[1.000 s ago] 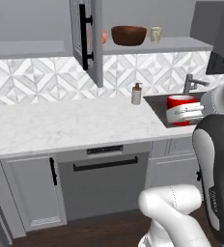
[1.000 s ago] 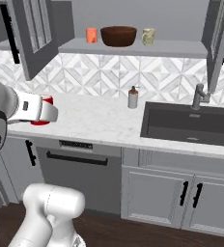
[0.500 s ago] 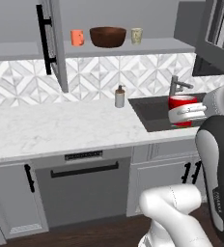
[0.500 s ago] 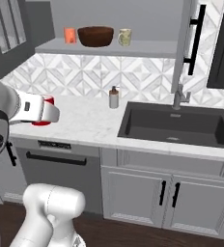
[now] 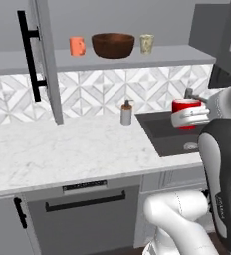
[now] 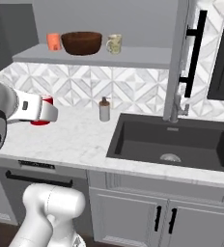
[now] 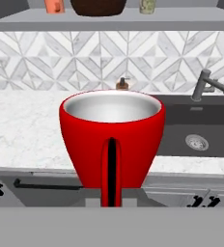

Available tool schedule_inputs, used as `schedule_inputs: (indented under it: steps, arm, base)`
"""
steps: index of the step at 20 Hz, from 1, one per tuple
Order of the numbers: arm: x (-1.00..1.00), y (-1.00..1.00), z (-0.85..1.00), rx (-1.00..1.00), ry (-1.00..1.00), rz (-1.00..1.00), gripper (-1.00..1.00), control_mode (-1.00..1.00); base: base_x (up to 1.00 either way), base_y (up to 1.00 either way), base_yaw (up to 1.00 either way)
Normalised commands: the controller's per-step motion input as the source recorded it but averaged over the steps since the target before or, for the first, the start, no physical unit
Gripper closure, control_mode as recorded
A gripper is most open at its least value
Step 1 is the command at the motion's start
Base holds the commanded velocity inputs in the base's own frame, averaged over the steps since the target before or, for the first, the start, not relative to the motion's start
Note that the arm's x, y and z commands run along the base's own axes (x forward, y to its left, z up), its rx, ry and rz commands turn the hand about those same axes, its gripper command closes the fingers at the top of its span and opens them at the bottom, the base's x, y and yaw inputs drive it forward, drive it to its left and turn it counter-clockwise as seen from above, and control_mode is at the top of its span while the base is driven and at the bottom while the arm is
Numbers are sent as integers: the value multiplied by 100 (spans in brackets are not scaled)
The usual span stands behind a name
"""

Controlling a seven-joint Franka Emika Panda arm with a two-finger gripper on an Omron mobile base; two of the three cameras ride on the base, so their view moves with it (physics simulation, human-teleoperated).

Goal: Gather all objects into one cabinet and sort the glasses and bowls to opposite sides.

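Observation:
My gripper is shut on the handle of the glossy red cup, which I hold upright in front of the counter. From the base I see the red cup in my gripper over the counter edge near the sink. On the grey cabinet shelf stand the orange cup, the brown wooden bowl and the beige cup, left to right. The cabinet door hangs open.
A white soap dispenser stands on the marble counter against the tiled wall. The dark sink with its faucet lies to the right. The door's black bar handle juts out above the sink.
The whole picture has slid left, so the base has driven to the right along the counter. The red cup stays held in my gripper.

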Motion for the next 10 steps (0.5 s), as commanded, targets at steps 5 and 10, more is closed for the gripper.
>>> schedule_inputs:
  steps: [5, 10]
  arm:
    - [0, 0, 0, 0, 0, 0, 100, 100]
    - [0, 0, 0, 0, 0, 0, 100, 100]
  base:
    - [33, -45, -2]
    - [31, -5, 0]
